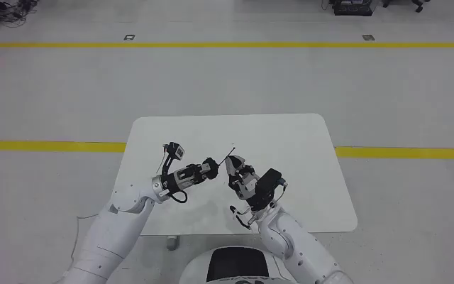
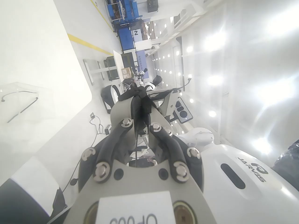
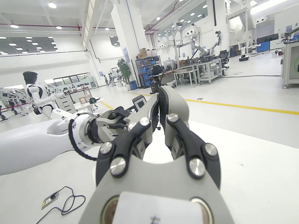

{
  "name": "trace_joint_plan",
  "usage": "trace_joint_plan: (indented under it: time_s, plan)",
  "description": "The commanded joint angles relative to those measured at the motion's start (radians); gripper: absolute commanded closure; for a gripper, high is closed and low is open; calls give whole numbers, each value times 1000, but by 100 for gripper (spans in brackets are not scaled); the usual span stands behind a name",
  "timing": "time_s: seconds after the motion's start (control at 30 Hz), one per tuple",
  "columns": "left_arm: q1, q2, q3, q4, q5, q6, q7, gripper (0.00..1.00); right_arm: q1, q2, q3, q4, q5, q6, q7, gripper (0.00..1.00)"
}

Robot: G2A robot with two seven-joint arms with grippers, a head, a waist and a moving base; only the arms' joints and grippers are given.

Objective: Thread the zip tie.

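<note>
Top view: both arms are raised over the near middle of the white desk (image 1: 298,135).
Left tool (image 2: 140,96): clenched, tips pressed together; grasping the zip tie.
Right tool (image 3: 159,94): shut; contents unclear.
Zip tie (image 1: 228,154): thin black strip off the desk between both tools, free end pointing far-right.

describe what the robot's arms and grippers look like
Glossy white shells cover the left arm and right arm. The left gripper and right gripper match: pale grey fingers with black ribbed pads, black link bars, round silver bolts, and a grey base with a white label. A black ribbed cable loops at the left wrist.
</note>
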Motion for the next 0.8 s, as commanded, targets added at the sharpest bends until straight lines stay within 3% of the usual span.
trace_joint_plan:
  time_s: [0.0,0.77]
  plan:
    - [0,0,0,0,0,0,0,100,0,0,0,1,0,-2,-1,100]
    - [0,0,0,0,0,0,0,100,3,0,-2,5,1,-4,14,100]
